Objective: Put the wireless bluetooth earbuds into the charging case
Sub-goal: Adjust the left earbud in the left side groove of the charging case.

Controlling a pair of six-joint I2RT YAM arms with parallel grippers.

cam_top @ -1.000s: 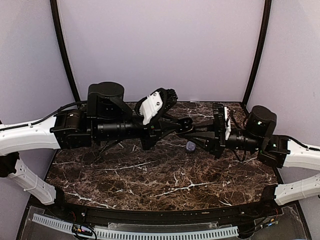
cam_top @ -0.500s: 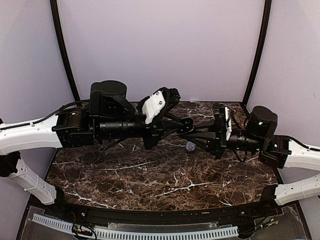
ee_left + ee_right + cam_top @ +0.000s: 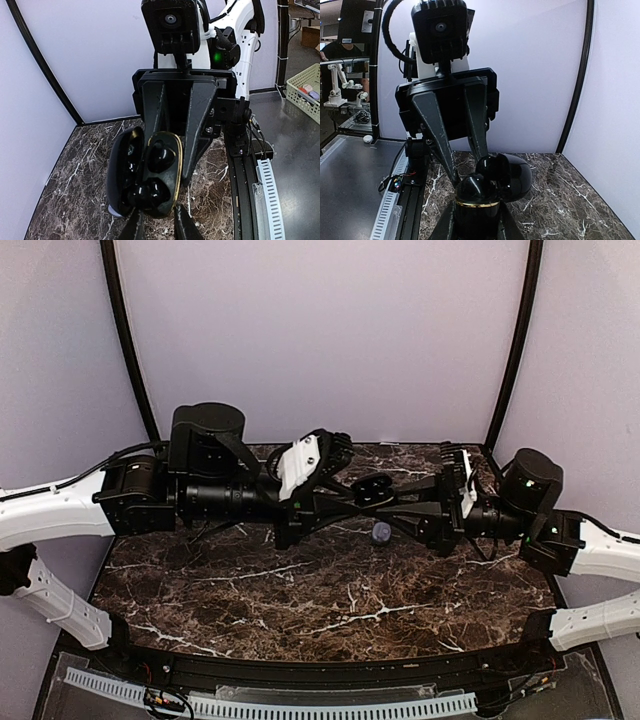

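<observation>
The black charging case with a gold rim is held in mid-air over the table's back middle, lid open. My right gripper is shut on its base. The open side faces my left gripper. In the left wrist view, a dark earbud sits in the lower well of the case, and the upper well looks empty. My left fingertips stand slightly apart just short of the case, holding nothing. A pale purple earbud lies on the marble below the case.
Both arms reach level towards each other across the dark marble table. Pale walls and black posts close the back and sides. A cable rail runs along the near edge. A pale basket stands beyond the table.
My left arm has moved a little towards the near edge, still close to the case. My right arm has risen slightly, the case still in its grip.
</observation>
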